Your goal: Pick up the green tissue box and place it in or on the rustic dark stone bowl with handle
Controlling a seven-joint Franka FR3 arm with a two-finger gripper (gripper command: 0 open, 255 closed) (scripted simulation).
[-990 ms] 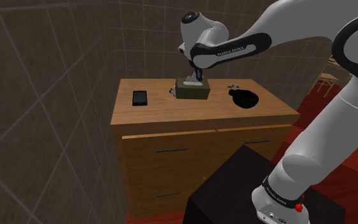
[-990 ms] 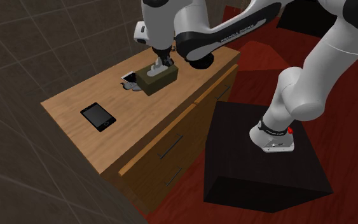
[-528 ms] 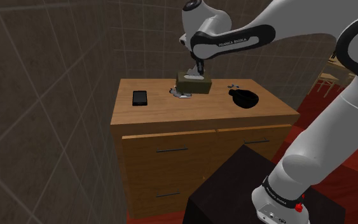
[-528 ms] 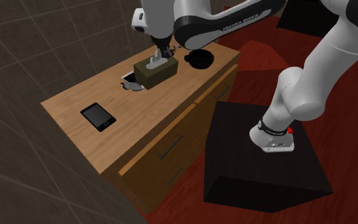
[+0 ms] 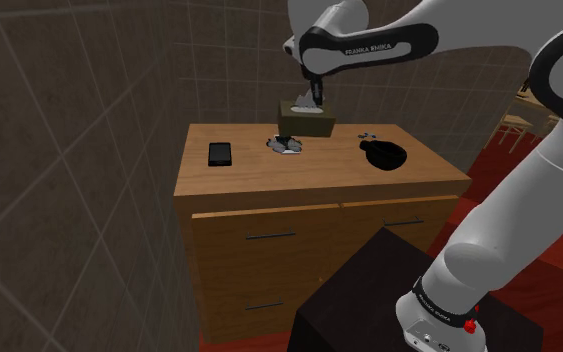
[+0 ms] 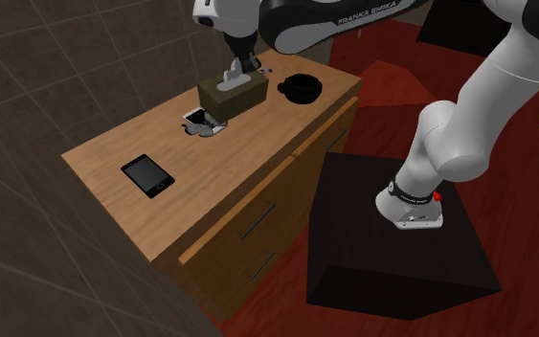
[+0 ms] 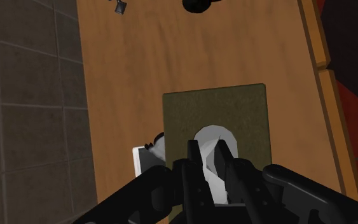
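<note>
The olive-green tissue box [image 5: 306, 117] hangs in the air above the back of the wooden dresser top [image 5: 249, 172]. My gripper [image 5: 313, 97] comes down on it from above, shut on the white tissue [image 7: 212, 135] that sticks out of the box's top [image 7: 234, 108]. In the second exterior view the box [image 6: 231, 96] hangs under the gripper [image 6: 235, 75], over a small grey-white object [image 6: 200, 123]. The dark bowl with handle [image 5: 383, 155] sits on the dresser toward the shoulder view's right, apart from the box; the bowl [image 6: 302, 88] is empty.
A black phone [image 5: 219, 153] lies flat on the dresser at the shoulder view's left. A small grey piece [image 5: 369, 135] lies just behind the bowl. Tiled walls stand behind and beside the dresser. My black stand [image 6: 392, 239] sits on the red floor in front.
The gripper has risen with the tissue box, lifting it off the dresser top and uncovering the small grey-white object that sat beside and under it.
</note>
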